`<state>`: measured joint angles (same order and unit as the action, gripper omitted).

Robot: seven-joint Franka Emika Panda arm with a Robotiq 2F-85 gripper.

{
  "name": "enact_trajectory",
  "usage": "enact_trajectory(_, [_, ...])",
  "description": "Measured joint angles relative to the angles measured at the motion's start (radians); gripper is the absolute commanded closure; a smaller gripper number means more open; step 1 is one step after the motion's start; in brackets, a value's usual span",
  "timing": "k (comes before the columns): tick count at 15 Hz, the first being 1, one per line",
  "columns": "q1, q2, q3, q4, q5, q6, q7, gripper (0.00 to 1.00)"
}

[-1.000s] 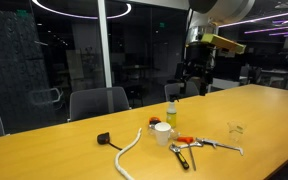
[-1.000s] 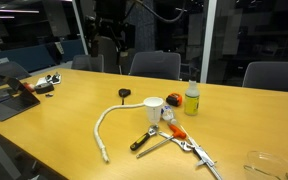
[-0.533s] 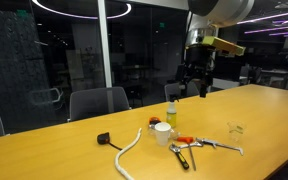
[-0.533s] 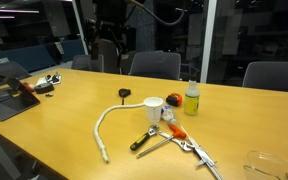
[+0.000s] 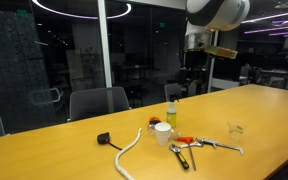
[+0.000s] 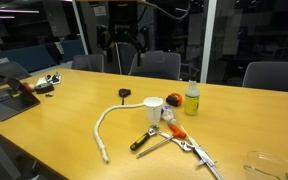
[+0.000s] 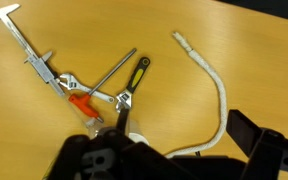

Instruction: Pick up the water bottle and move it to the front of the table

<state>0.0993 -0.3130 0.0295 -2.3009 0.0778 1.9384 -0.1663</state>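
Note:
The water bottle (image 5: 171, 109) is a small clear bottle with a pale top. It stands upright on the wooden table (image 5: 44, 155) just behind the white cup (image 5: 161, 132). Both exterior views show it (image 6: 192, 98) beside the cup (image 6: 153, 108). My gripper (image 5: 191, 78) hangs high above the table's far edge, well apart from the bottle, and it also shows in an exterior view (image 6: 122, 42). In the wrist view its dark fingers (image 7: 174, 160) are spread wide with nothing between them. The bottle is hidden in the wrist view.
A white cord (image 5: 129, 150) with a black object beside it (image 5: 103, 138) lies next to the cup. Wrenches and an orange-handled tool (image 7: 79, 100) lie in front, and a caliper (image 7: 24, 50) lies nearby. A low clear glass object (image 5: 235, 128) sits apart. A laptop (image 6: 9, 95) and chairs (image 6: 156, 64) are at the edges.
The arm has turned at the wrist and the gripper has shifted sideways above the far edge. The bottle and the other objects have not moved.

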Motion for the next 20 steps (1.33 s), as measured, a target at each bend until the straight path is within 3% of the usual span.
enact_trajectory(5, [-0.011,0.095,-0.029,-0.002,-0.001,0.162,-0.120,0.00])
enact_trajectory(8, [-0.015,0.168,-0.062,0.002,0.015,0.213,-0.263,0.00])
enact_trajectory(14, [-0.061,0.307,-0.097,0.044,0.058,0.231,-0.573,0.00])
enact_trajectory(20, [-0.115,0.461,-0.091,0.144,0.058,0.231,-0.734,0.00])
